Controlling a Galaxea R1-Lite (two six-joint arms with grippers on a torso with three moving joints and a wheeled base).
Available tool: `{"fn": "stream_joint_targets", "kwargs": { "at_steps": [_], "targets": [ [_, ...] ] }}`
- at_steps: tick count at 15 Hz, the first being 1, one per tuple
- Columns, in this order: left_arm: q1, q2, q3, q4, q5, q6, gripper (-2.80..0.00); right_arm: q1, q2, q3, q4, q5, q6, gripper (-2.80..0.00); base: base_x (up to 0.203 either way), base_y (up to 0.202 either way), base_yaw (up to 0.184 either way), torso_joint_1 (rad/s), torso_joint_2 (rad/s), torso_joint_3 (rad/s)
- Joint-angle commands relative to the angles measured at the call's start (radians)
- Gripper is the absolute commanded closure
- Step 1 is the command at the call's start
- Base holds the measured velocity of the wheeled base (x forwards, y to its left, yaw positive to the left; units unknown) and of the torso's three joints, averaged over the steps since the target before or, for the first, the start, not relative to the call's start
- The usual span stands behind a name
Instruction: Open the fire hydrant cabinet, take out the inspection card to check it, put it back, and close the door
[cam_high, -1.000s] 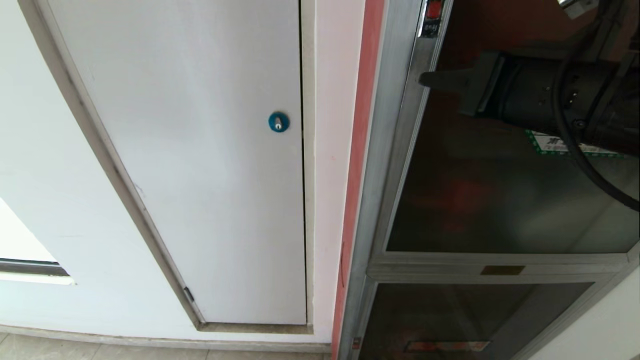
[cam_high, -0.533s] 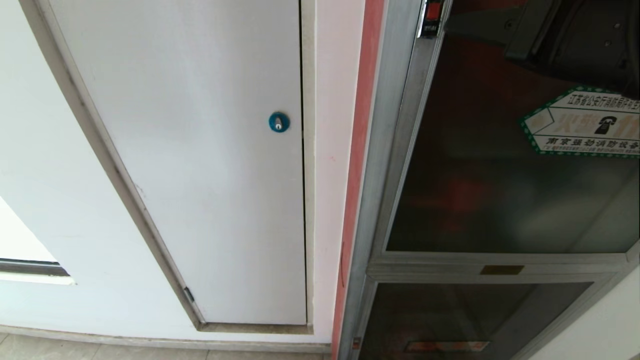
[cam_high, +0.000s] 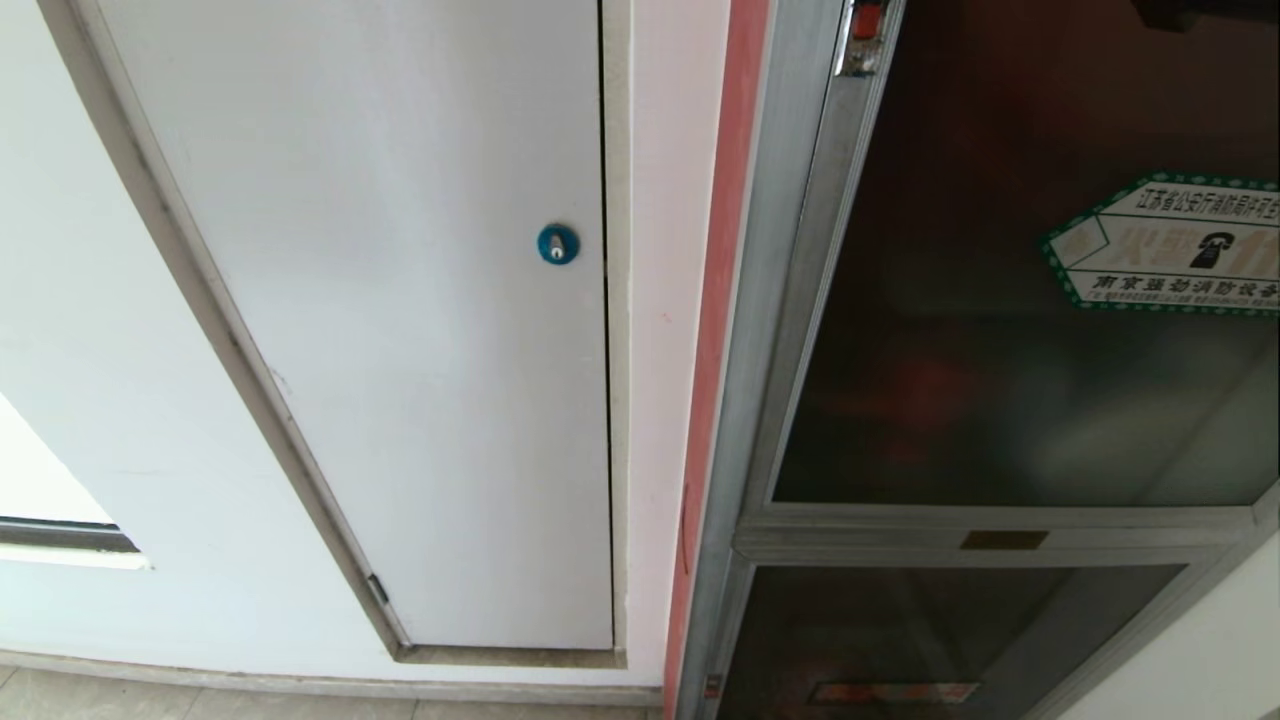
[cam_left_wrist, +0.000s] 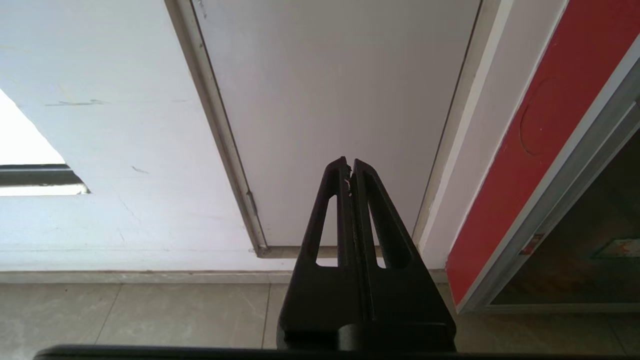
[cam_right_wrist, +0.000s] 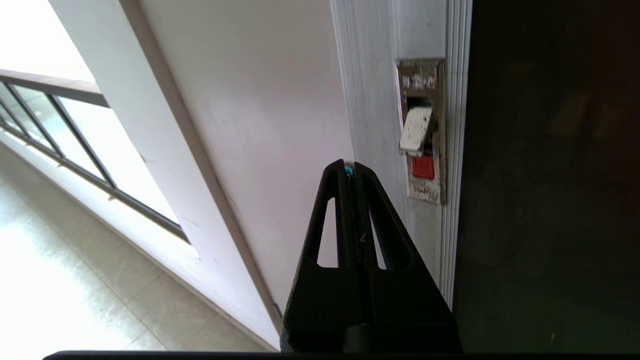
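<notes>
Fire hydrant cabinet, right of the white panel door: its door closed, red latch at upper left frame. Right gripper: jaws pressed together, empty, near the latch. Left gripper: jaws together, empty, low before the white panel door.

Glossy tinted-glass door, brushed-aluminium frame
</notes>
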Motion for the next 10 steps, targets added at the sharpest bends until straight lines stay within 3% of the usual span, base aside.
{"fn": "stream_joint_targets", "kwargs": {
  "at_steps": [1, 7, 10],
  "targets": [
    [0.000, 0.001, 0.000, -0.001, 0.000, 0.000, 0.00, 0.000, 0.030, -0.062, 0.018, 0.000, 0.000, 0.00, 0.000, 0.000, 0.000, 0.000, 0.00, 0.000],
    [0.000, 0.001, 0.000, 0.001, 0.000, 0.000, 0.00, -0.012, 0.095, -0.218, 0.127, 0.001, 0.003, 0.00, 0.000, 0.000, 0.000, 0.000, 0.00, 0.000],
    [0.000, 0.001, 0.000, -0.001, -0.001, 0.000, 0.00, -0.019, 0.116, -0.257, 0.153, 0.006, 0.060, 0.00, 0.000, 0.000, 0.000, 0.000, 0.00, 0.000]
  ]
}}
